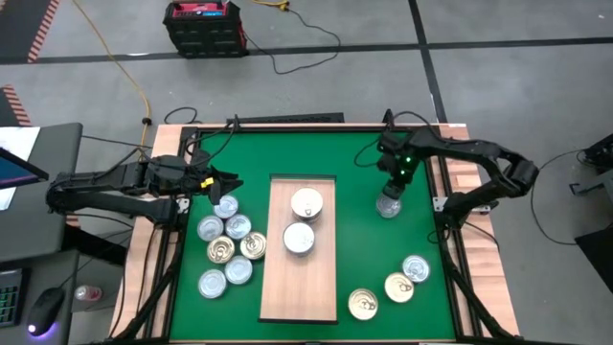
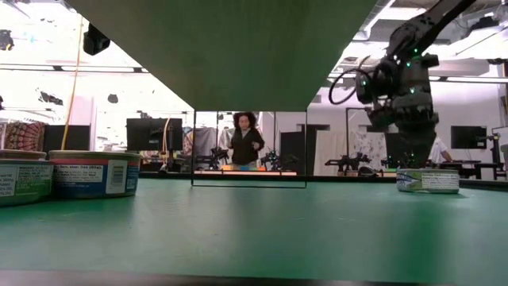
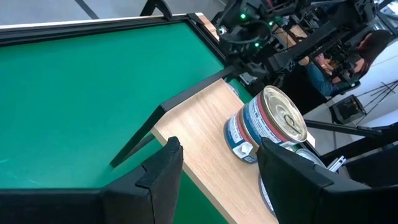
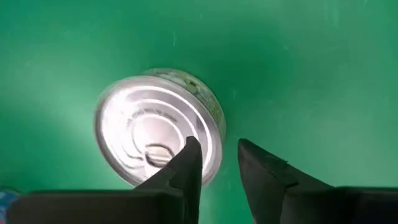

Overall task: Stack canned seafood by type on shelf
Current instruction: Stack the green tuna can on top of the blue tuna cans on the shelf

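right gripper (image 4: 216,163): narrow gap, empty, over silver round tin (image 4: 158,127) on green mat (image 1: 364,206) | left gripper (image 3: 221,171): wide, empty, beside pale wooden shelf board (image 1: 299,287)

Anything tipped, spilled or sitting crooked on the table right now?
Nothing stands out. Several tins sit upright on the shelf; the rest stand upright on the green mat. The right gripper hovers over a lone silver tin.

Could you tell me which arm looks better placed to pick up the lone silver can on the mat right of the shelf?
The right. Its end effector hovers directly over that can, fingers open. The left end effector sits across the shelf, by the can cluster.
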